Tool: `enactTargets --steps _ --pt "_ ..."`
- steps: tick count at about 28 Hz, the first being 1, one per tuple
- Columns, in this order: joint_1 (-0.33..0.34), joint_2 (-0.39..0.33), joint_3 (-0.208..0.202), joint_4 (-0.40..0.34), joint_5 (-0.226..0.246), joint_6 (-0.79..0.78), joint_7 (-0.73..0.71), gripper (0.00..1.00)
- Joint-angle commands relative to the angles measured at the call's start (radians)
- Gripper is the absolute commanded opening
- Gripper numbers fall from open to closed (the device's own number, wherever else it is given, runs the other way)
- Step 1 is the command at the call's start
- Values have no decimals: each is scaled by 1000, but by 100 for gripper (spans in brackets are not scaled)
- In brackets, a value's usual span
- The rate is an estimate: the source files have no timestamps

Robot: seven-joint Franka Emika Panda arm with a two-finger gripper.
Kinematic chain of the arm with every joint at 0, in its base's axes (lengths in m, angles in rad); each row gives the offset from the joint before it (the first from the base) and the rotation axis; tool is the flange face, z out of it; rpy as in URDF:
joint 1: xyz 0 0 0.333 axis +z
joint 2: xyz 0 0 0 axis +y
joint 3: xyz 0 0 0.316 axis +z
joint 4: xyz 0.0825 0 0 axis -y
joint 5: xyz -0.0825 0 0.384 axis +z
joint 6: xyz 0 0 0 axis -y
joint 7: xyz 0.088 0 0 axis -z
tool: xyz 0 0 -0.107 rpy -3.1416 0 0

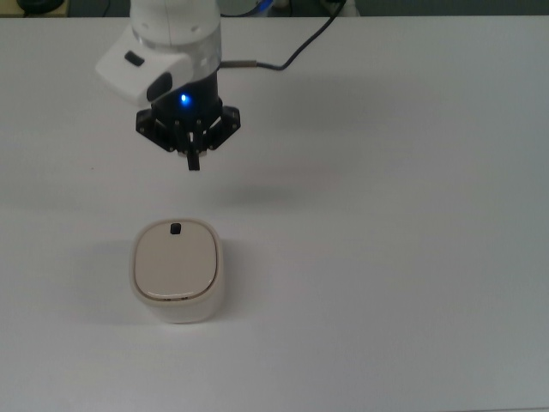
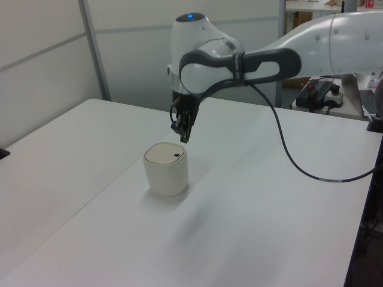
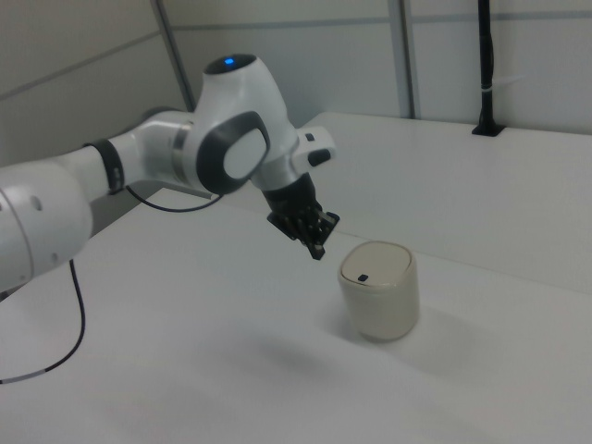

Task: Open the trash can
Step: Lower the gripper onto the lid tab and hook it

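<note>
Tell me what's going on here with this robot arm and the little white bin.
The arm's gripper hovers with its fingers closed together above the table, a little short of the trash can. The can stands upright with its lid shut, and the small black button sits on the edge nearest the gripper. Nothing touches the can yet.

Smooth cream plastic trash can [image 1: 177,279] with matt beige lid [image 1: 174,262], matt white tabletop [image 1: 386,215], glossy white arm shell [image 2: 311,42], black matt fingers [image 1: 194,160]
</note>
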Motion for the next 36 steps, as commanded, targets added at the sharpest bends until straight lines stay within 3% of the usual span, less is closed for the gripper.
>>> enactTargets --steps 1,13,36 --pt "-7 41 -10 4 19 74 24 0" --pt "-23 86 -8 4 20 230 40 0" --pt "-33 161 -10 4 5 292 63 0"
